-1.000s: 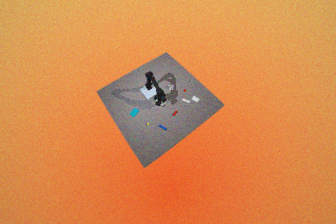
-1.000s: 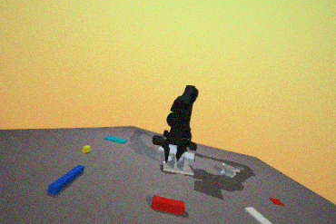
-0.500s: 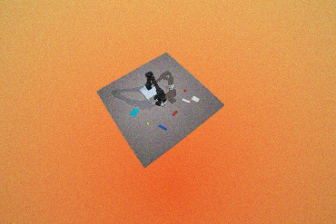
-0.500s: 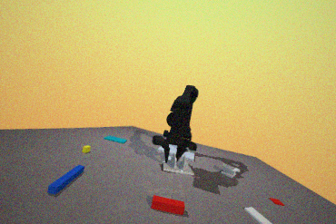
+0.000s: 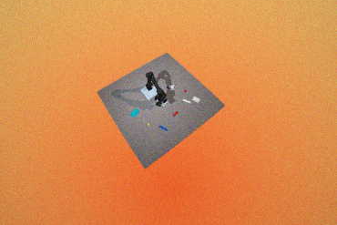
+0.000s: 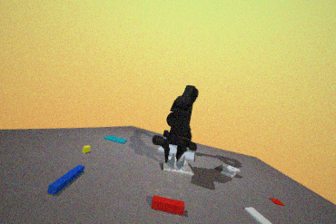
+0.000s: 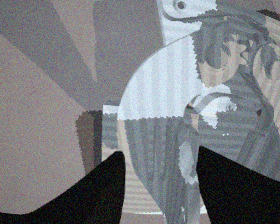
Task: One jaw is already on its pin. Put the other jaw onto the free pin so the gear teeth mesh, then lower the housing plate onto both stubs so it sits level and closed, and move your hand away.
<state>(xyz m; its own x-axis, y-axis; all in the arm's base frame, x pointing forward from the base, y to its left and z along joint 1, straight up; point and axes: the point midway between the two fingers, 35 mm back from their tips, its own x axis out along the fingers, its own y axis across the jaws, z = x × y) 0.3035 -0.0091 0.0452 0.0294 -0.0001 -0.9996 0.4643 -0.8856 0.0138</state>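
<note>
My gripper is shut on a pale, wide curved jaw, one finger on each side of it. The jaw's toothed hub is at the upper right of the wrist view, in shadow. The other jaw shows at the right edge there, its hub beside the first. Whether the teeth mesh, and how low the held jaw sits, I cannot tell. The base plate lies under the jaws. A pale raised piece, perhaps the housing plate, stands apart from the gripper. Pins and stubs are not clear.
A red block, a blue bar, a yellow block and a teal tile lie around. A white strip, a white tile and a small red piece lie on one side.
</note>
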